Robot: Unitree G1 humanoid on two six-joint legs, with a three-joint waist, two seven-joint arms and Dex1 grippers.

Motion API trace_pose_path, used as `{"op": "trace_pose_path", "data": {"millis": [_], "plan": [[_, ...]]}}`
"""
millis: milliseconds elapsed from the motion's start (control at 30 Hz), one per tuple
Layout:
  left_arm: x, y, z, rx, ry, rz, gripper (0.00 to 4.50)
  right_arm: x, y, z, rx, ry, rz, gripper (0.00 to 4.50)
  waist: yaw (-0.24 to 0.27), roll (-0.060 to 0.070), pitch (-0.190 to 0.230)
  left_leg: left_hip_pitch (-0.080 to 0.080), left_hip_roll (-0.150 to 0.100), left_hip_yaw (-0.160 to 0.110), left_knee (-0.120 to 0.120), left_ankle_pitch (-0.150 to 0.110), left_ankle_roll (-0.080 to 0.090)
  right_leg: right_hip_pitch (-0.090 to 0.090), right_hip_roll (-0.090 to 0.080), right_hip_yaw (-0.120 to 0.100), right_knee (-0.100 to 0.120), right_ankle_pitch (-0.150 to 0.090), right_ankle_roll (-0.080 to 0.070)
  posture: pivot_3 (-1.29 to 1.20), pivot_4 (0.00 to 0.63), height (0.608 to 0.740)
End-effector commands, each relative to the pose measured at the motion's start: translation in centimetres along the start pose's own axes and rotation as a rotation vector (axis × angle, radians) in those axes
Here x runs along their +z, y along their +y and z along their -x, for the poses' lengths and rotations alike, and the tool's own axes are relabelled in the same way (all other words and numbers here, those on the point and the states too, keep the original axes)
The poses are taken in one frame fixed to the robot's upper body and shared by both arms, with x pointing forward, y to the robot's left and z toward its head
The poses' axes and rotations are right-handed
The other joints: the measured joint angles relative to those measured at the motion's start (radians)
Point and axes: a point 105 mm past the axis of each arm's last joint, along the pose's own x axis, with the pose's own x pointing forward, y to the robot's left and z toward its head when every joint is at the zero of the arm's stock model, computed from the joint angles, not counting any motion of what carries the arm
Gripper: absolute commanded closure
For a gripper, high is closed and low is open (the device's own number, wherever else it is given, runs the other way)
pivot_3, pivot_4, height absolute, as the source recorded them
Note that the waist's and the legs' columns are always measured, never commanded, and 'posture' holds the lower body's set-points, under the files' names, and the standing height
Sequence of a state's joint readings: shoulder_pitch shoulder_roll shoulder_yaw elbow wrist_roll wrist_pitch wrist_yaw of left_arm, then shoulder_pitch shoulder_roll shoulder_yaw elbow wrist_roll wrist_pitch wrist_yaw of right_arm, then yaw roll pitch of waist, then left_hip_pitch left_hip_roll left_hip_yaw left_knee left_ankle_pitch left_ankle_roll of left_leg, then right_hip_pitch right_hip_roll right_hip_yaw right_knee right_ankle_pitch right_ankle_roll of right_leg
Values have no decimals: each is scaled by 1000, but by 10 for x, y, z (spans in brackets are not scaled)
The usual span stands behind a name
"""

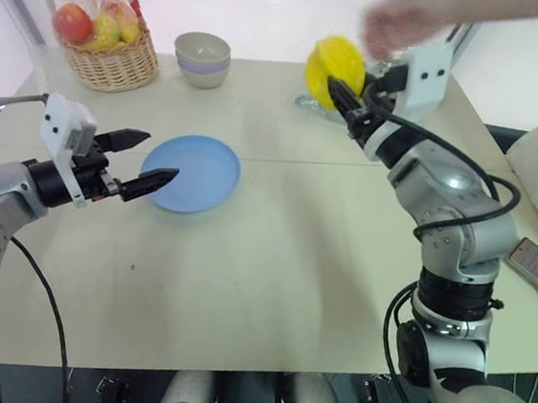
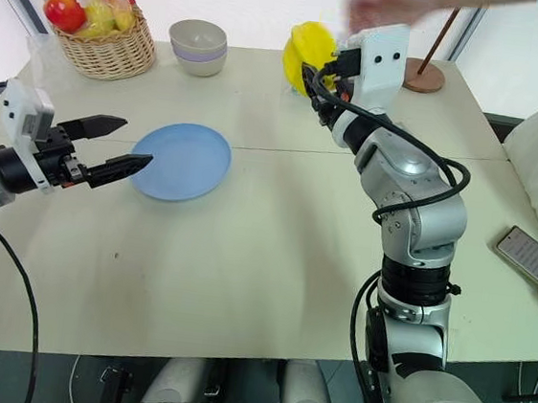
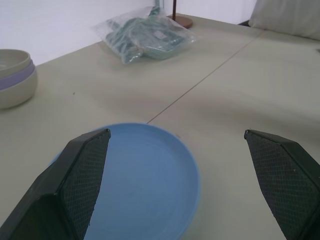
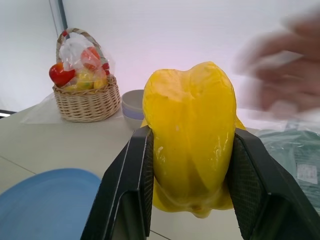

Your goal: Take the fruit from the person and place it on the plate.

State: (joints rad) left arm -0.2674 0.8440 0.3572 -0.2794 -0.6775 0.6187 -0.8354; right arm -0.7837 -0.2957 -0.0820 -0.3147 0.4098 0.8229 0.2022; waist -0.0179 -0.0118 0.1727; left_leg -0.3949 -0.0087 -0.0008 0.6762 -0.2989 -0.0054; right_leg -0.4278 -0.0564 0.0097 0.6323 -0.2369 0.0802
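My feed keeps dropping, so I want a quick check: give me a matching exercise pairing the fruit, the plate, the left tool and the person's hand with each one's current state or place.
Things:
1. fruit
2. plate
3. left tool
4. person's hand

States or places:
A. open, hovering at the plate's edge
B. in the air just above and beyond the fruit, not touching it
C. clamped between the right tool's fingers above the table
D. lying flat on the table with nothing on it

Pairs: 1-C, 2-D, 3-A, 4-B
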Motion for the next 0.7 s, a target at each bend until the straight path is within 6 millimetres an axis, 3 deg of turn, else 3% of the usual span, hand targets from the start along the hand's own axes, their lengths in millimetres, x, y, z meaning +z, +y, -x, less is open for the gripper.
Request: {"op": "trace_pose_path", "data": {"millis": [33, 167, 267, 533, 700], "plan": [[13, 4, 12, 31, -17, -58, 0, 12, 20, 6, 147, -32, 27, 3067, 0, 0, 0, 0, 0, 0, 0, 0, 0, 0, 0, 0, 0, 0, 0, 0, 150, 740], [10, 10, 26, 78, 13, -60, 0, -13, 67, 14, 461, 59, 37, 3067, -4, 0, 0, 0, 0, 0, -2, 0, 0, 0, 0, 0, 0, 0, 0, 0, 150, 740], [12, 9, 28, 88, 15, -67, 0, -33, 88, 6, 569, 95, -4, 3067, -4, 0, 0, 2, 0, 0, -5, 0, 0, 0, 0, 0, -1, 0, 0, 0, 150, 740], [17, 5, 35, 115, 20, -75, 0, -75, 146, -37, 669, 106, -78, 3067, -4, 0, 0, 3, 0, 0, -8, 2, -3, -1, 0, 0, -1, 0, 0, 0, 150, 740], [19, 4, 38, 133, 25, -78, 0, -83, 160, -60, 645, 76, -86, 3067, -5, 0, 0, 3, 0, 0, -10, 2, -4, -2, 0, 0, -1, 0, 0, 0, 150, 740]]}}
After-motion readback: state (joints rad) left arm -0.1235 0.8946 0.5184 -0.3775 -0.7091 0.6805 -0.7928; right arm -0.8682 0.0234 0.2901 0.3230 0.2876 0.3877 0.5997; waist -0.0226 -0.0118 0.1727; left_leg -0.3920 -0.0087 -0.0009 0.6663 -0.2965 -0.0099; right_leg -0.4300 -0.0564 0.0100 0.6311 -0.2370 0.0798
